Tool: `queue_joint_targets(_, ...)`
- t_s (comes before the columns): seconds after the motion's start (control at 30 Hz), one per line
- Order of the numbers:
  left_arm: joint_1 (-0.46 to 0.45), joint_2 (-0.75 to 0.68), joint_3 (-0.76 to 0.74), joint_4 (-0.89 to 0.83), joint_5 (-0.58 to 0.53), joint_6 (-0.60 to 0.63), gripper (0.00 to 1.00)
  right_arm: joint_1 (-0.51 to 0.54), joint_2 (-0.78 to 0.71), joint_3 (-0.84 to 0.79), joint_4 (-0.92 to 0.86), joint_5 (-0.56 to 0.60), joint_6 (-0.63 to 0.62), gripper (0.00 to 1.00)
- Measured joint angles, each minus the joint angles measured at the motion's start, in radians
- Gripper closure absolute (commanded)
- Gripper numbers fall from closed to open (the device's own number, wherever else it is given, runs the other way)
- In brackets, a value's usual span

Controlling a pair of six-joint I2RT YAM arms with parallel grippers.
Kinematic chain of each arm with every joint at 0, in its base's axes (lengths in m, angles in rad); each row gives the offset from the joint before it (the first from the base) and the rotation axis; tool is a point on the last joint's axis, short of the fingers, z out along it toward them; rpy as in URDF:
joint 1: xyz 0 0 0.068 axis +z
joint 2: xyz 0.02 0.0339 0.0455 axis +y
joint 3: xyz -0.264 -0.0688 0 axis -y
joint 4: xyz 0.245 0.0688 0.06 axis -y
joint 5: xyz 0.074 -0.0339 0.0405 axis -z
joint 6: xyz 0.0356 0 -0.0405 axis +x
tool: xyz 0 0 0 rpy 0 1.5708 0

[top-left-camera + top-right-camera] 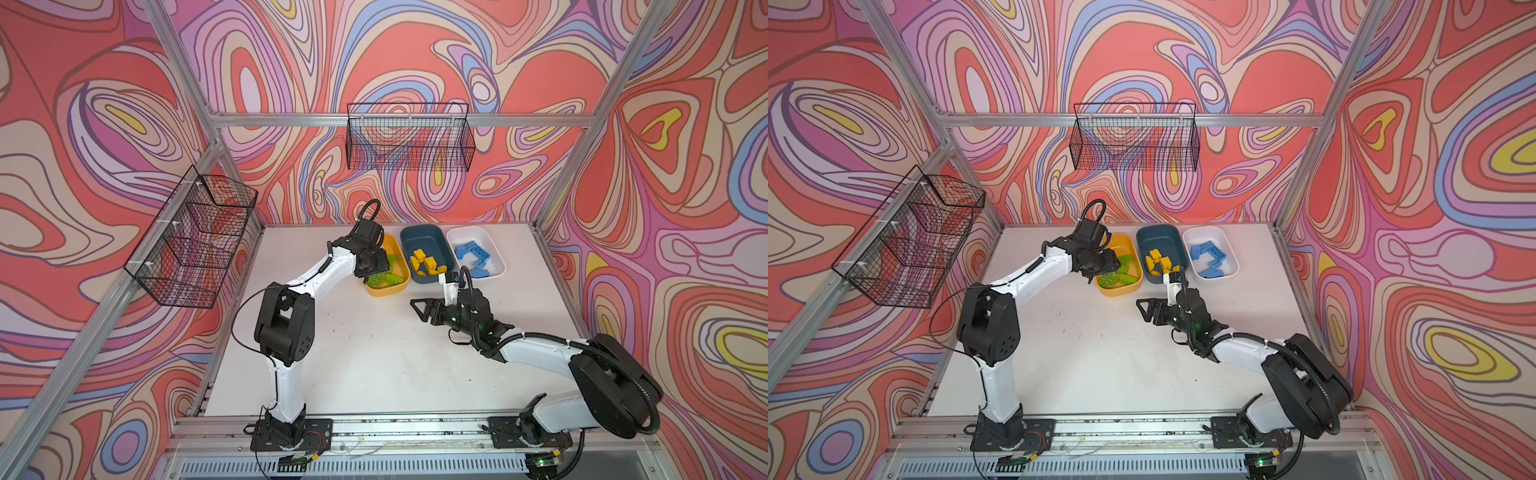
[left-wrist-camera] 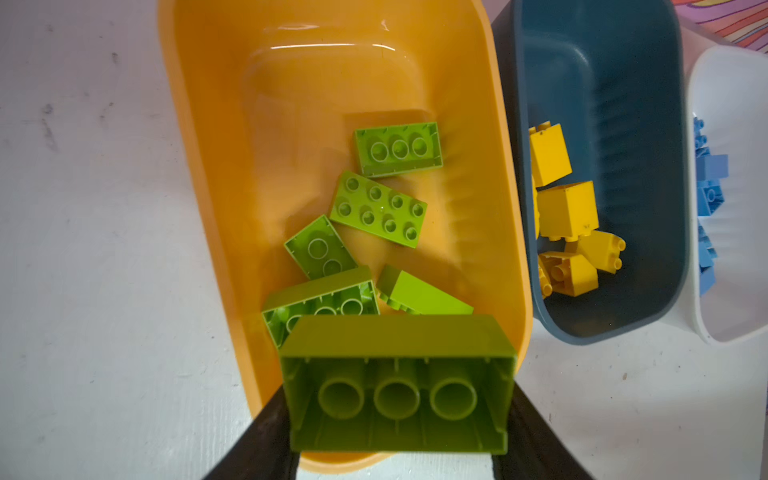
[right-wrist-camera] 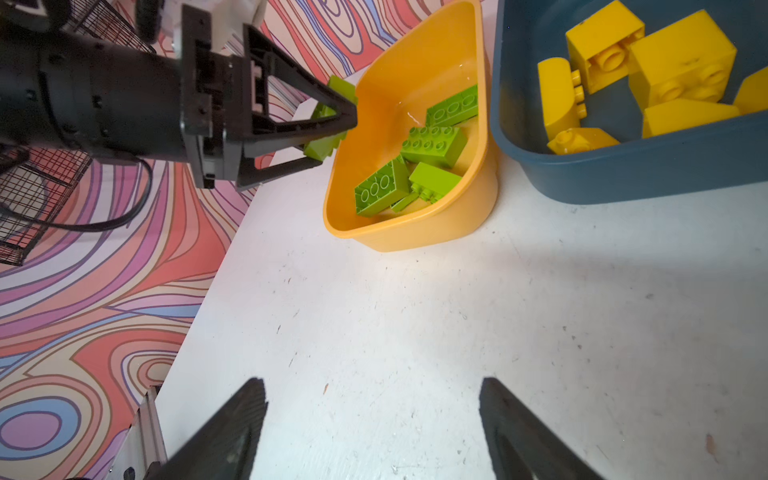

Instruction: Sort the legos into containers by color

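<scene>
Over yellow bin (image 2: 291, 124), green brick (image 2: 399, 374) crosswise

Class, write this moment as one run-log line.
left gripper: shut on green brick, above yellow tub | right gripper: open, empty | step: drop pending

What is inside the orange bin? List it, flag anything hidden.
Five loose green bricks lie in the orange bin. A sixth brick, held in jaws of the left gripper, covers the near end.
</scene>
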Motion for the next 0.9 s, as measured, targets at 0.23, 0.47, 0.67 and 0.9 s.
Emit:
queue_joint_targets(0.23, 0.000, 0.104, 0.101, 0.003, 0.023, 0.003, 0.20, 0.000, 0.002, -0.006, 0.012, 0.015, -0.010, 0.15)
queue_joint_targets(0.47, 0.000, 0.131, 0.193, 0.000, 0.017, 0.019, 0.00, 0.000, 0.002, -0.006, 0.020, 0.025, -0.019, 0.15)
queue_joint_targets(0.67, 0.000, 0.124, 0.200, -0.013, 0.006, 0.031, 0.00, 0.000, -0.004, -0.012, 0.020, 0.037, -0.027, 0.15)
queue_joint_targets(0.9, -0.001, -0.074, 0.048, -0.011, -0.018, 0.045, 0.00, 0.000, -0.083, -0.014, -0.035, 0.128, -0.068, 0.08)
